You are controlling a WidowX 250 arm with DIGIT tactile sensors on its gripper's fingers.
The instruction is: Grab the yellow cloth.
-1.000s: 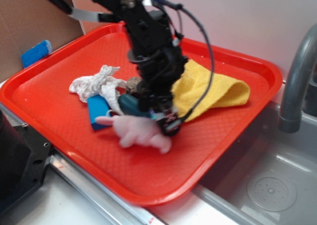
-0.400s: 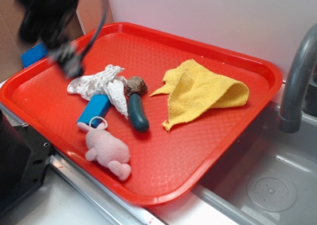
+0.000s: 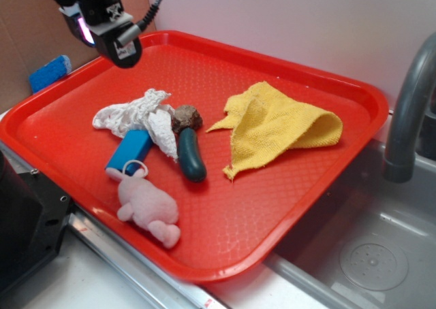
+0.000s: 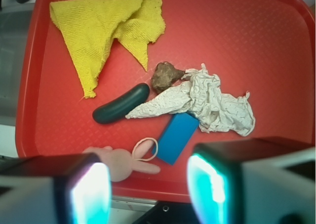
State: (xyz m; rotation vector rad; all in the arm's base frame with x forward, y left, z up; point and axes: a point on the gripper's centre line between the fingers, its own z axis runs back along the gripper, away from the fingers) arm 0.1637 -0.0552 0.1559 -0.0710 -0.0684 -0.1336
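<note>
Red plastic fills most of both views: a large tray (image 3: 306, 186) sits on a pale bench (image 3: 61, 288), with a steel sink (image 3: 368, 254) and a grey tap (image 3: 409, 111) at the right of the exterior frame and brown cardboard (image 3: 27, 37) at the upper left. The gripper (image 3: 102, 26) hangs in the upper left corner of that frame, above the tray's far left rim. In the wrist view its two fingers (image 4: 84, 194) stand wide apart at the bottom edge, with nothing between them and nothing touched.

On the tray, the yellow cloth (image 3: 279, 125) lies crumpled and partly folded in the right half, well apart from the gripper. Left of it sit a small brown lump (image 3: 187, 118) and a dark green pickle-shaped piece (image 3: 191, 156), and beside these a white lacy rag (image 3: 136, 115) that drapes over one end of a blue block (image 3: 129, 150). A pink plush toy (image 3: 146, 205) lies nearest the front rim, just beside the block. A blue sponge (image 3: 49, 72) rests off the tray at the left.
</note>
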